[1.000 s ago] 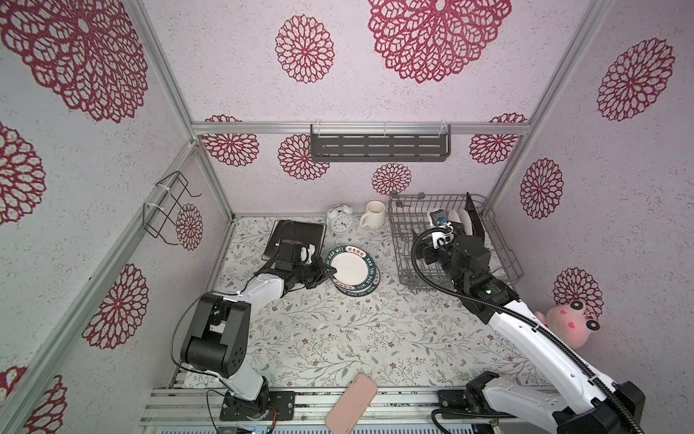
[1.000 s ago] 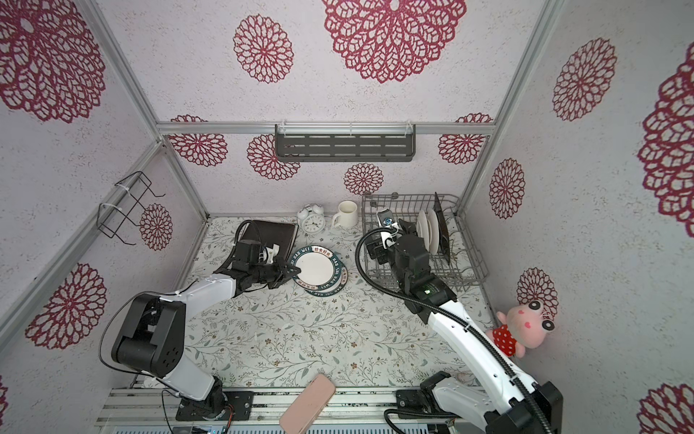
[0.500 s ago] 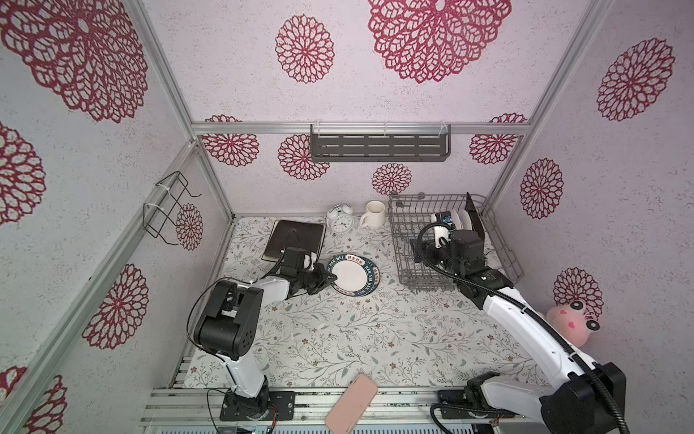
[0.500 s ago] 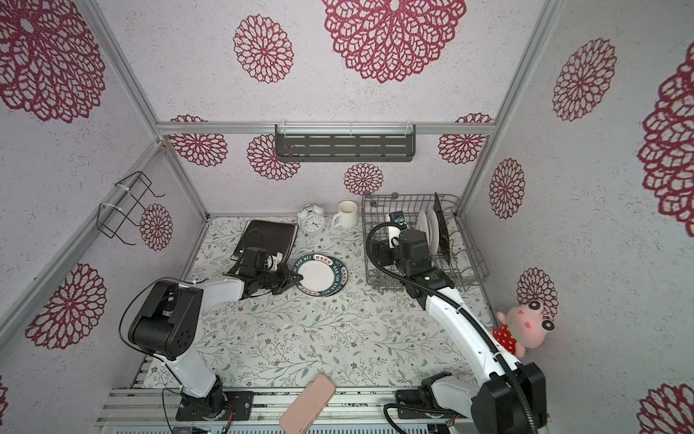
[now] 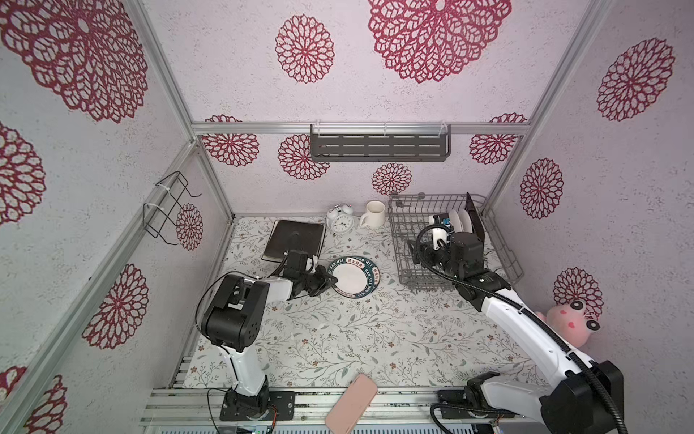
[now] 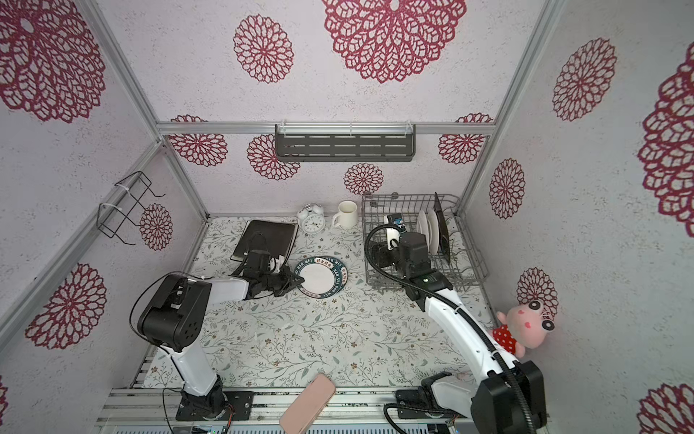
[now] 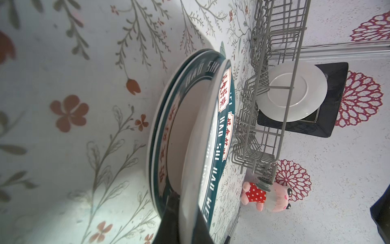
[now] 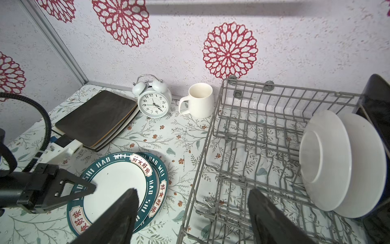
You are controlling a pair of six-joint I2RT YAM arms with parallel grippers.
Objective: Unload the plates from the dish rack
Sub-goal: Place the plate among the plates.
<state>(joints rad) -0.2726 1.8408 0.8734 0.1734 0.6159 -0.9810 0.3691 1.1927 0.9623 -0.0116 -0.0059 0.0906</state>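
Mid-frame, the left gripper (image 5: 330,280) pinches the round teal-rimmed lettered plate (image 5: 355,278), due for release; the empty, wide-open right gripper (image 8: 194,213) should reach white round plates (image 8: 325,160) in the grey wire dish rack (image 5: 403,240).

Top views: high, looking down, whole table (image 5: 338,338). Wrist views: low, close; both share dish rack (image 8: 253,131).

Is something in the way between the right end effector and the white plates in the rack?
No other dish is. Between the open right end effector and the two round white plates stand only upright wire prongs of the dish rack, in empty rows. Whether it is high enough to clear them is hard to tell.
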